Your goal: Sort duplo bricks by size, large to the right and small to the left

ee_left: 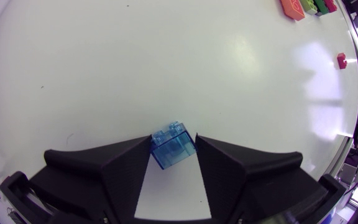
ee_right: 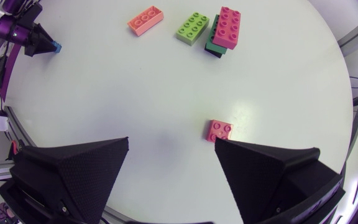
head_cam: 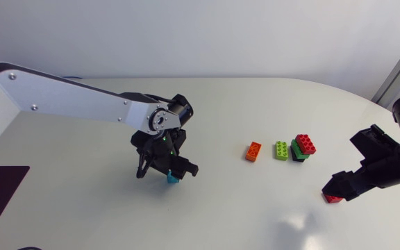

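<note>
A small translucent blue brick (ee_left: 173, 149) sits on the table between the fingers of my left gripper (ee_left: 173, 144), and both fingertips touch its sides. In the head view this gripper (head_cam: 169, 173) points down over the blue brick (head_cam: 171, 178), left of centre. A small red brick (ee_right: 219, 130) lies just ahead of my right gripper (ee_right: 173, 142), whose fingers stand wide apart. Seen from above, the right gripper (head_cam: 335, 189) hovers over that red brick (head_cam: 332, 198). An orange brick (head_cam: 253, 151), a light green brick (head_cam: 281, 150) and a red brick (head_cam: 305, 144) on a dark green one stand in a row.
The white table (head_cam: 255, 215) curves away at its right edge (head_cam: 367, 104), close behind my right arm. The row of large bricks lies between the two grippers, nearer the right one.
</note>
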Controlling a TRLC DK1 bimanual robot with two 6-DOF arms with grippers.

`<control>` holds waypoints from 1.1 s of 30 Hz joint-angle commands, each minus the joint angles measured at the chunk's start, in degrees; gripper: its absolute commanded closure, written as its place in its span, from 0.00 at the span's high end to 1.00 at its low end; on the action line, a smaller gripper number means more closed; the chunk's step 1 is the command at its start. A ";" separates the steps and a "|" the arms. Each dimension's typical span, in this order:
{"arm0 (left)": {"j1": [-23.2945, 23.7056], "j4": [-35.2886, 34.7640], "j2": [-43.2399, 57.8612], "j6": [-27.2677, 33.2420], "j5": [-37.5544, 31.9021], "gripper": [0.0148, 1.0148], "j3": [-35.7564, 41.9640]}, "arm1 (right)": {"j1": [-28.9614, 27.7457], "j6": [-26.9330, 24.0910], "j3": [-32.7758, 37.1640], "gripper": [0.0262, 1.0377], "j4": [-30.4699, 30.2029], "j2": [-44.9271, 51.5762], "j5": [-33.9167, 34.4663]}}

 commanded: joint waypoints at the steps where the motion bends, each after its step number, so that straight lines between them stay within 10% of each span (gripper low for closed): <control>1: 0.44 0.39 1.16 -1.51 0.01 0.36 -0.35 | -1.17 -1.59 -0.95 0.96 0.48 -0.53 0.31; 25: 14.86 -2.60 -14.58 6.32 -0.34 0.34 -16.43 | -7.76 -1.41 -1.39 0.96 10.33 11.42 5.05; 33: 13.54 -5.06 -16.86 6.14 -0.87 0.91 -16.61 | -7.41 -0.18 -2.01 0.96 17.09 20.48 6.63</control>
